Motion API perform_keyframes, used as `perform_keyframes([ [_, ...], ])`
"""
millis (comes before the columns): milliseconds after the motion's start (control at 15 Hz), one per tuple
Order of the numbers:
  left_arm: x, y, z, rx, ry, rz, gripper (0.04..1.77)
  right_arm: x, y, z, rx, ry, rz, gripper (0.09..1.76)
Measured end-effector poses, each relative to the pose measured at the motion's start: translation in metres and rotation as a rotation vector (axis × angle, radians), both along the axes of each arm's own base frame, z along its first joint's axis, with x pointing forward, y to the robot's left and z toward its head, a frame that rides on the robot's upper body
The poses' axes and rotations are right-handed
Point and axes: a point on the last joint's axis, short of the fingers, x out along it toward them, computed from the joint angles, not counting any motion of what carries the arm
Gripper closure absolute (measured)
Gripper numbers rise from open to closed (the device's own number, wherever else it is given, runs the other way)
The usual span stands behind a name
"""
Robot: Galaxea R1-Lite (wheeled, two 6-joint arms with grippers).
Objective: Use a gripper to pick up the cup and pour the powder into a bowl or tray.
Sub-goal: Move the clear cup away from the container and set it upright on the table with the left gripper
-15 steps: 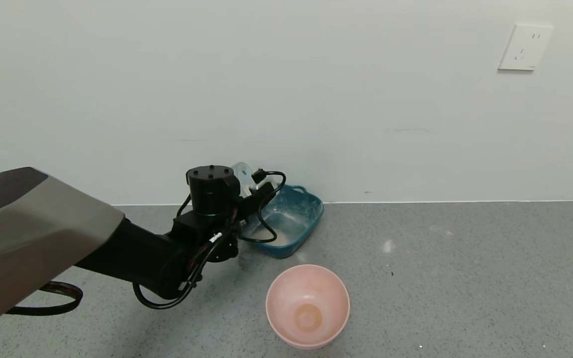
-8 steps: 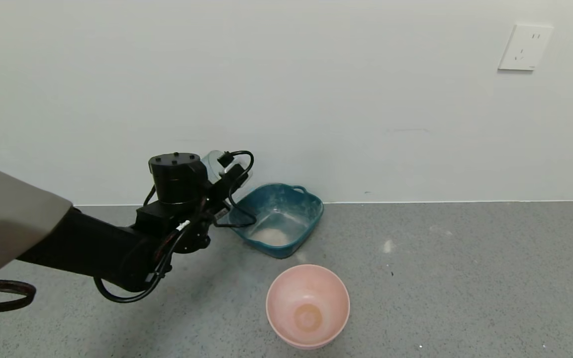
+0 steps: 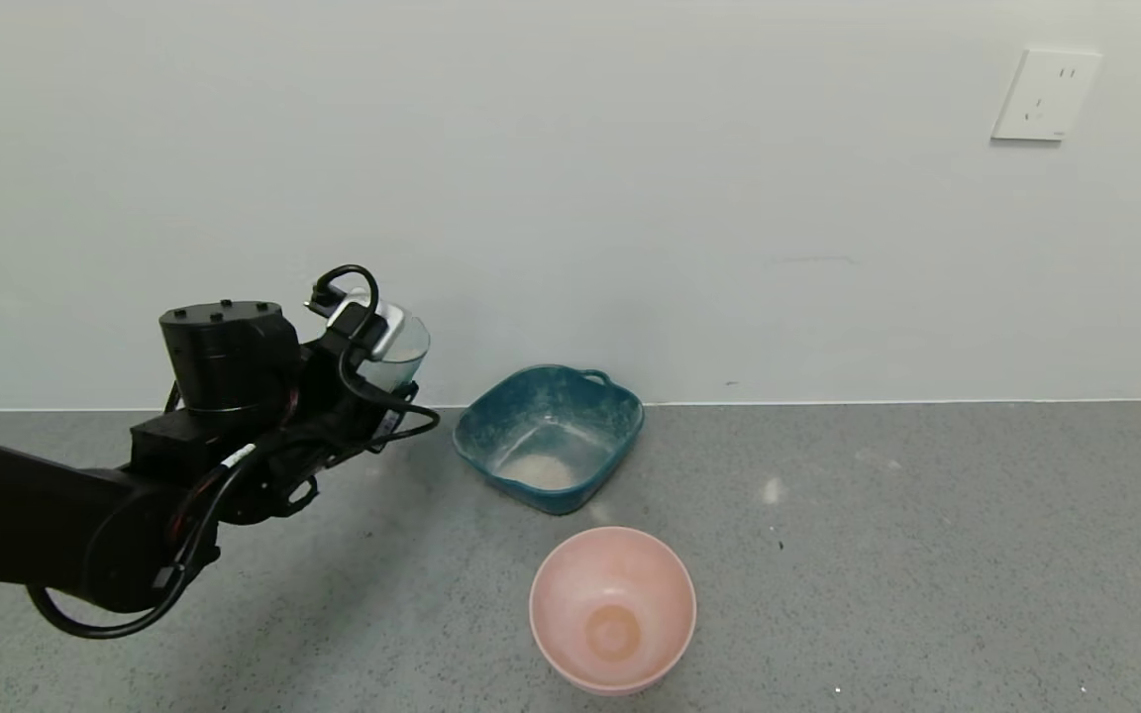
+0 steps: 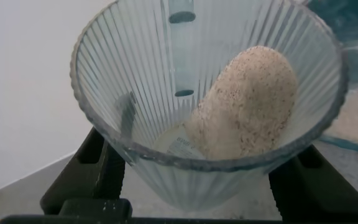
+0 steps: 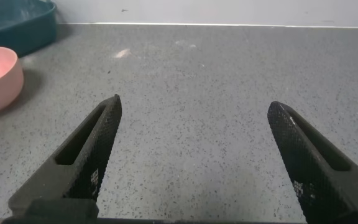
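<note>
Item: left claw (image 3: 372,342). I have it clenched on the ribbed pale blue-grey cup (image 3: 394,349), held up off the floor to the left of the teal basin, near the wall. The cup sits roughly upright in the head view, clear of the basin rim.

Item: cup (image 4: 210,106), left wrist view. A clump of beige powder (image 4: 250,102) clings to the inner wall. So the cup is not empty.

Item: teal basin (image 3: 620,436). It stands on the grey speckled floor against the wall, loop handle toward the wall. A pale heap of powder (image 3: 543,469) lies in its bottom, with whitish smears up the sides.

Item: pink bowl (image 3: 674,604). It sits on the floor nearer to me than the basin, apart from it. I see only a faint tan ring at its bottom.

Item: right claw (image 5: 194,162). Its fingers are spread wide over bare floor and grasp nothing. The pink bowl and a corner of the basin show far off in its view. I count this arm as idle.

Step in hand, by my judgement: part of the pour looks done, since powder lies in the basin, yet a clump is left in the cup.

Next move, as I judge it: carry the cup upright away from the basin, off to the left. Grip should hold firm; ribbed plastic may slip when tilted.
</note>
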Motion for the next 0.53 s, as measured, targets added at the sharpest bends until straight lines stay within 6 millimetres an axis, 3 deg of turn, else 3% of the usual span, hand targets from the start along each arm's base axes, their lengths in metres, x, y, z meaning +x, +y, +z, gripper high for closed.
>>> perform_keyframes([
  [533, -0.008, 0.05, -0.019, -0.35, 0.082, -0.037, 0.51, 0.0, 0.0, 0.0, 0.0, 0.0, 0.0, 0.14],
])
